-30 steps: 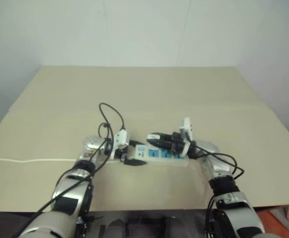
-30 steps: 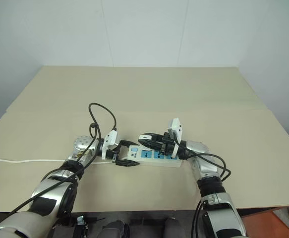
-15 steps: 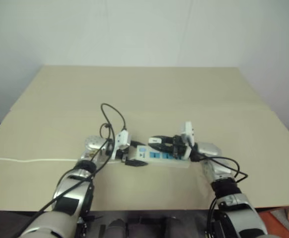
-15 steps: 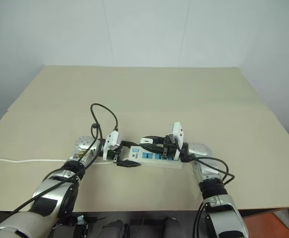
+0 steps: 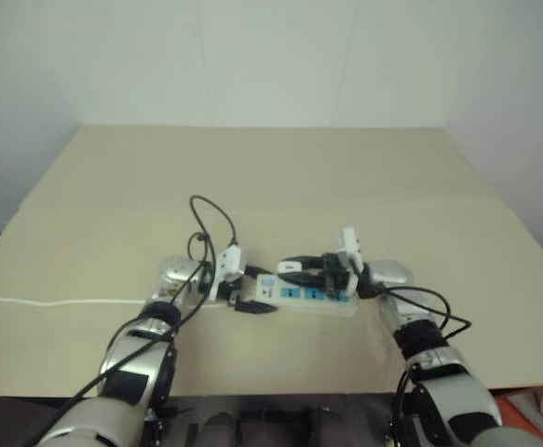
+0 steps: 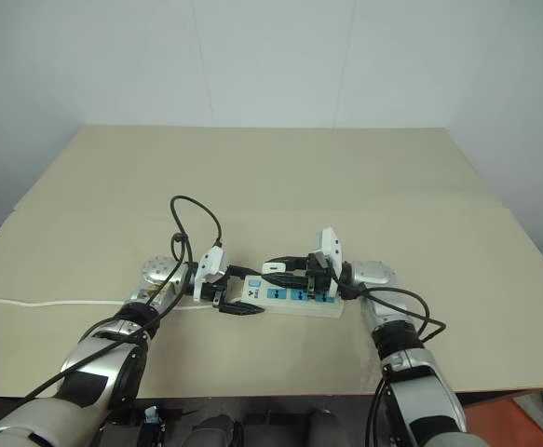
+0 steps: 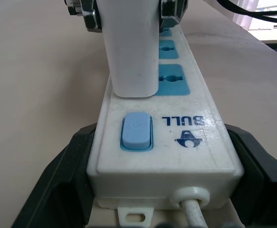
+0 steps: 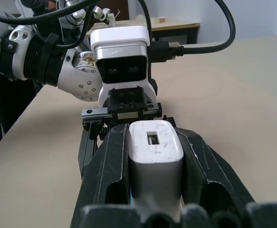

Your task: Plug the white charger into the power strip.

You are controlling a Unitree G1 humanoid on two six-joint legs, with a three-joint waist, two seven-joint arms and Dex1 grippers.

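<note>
since a second ago the right gripper has sunk a little and levelled out over the power strip, bringing the white charger down with it; the left gripper has kept its place.

the beige tabletop carries everything. the power strip lies near its front edge, running left to right between the two arms, with its thin white cord trailing off toward the tabletop's left edge. the left fingers are closed on the switch end of the strip, one on each long side, pinning it to the tabletop. the blue switch sits just past that grip, and the blue sockets follow in a row beyond it.

the right fingers are clamped on the white charger, one on each flank. the charger stands over the strip, its lower end at the strip's top face just beside the switch and next to the first blue socket. whether its prongs have entered a socket cannot be told.
</note>
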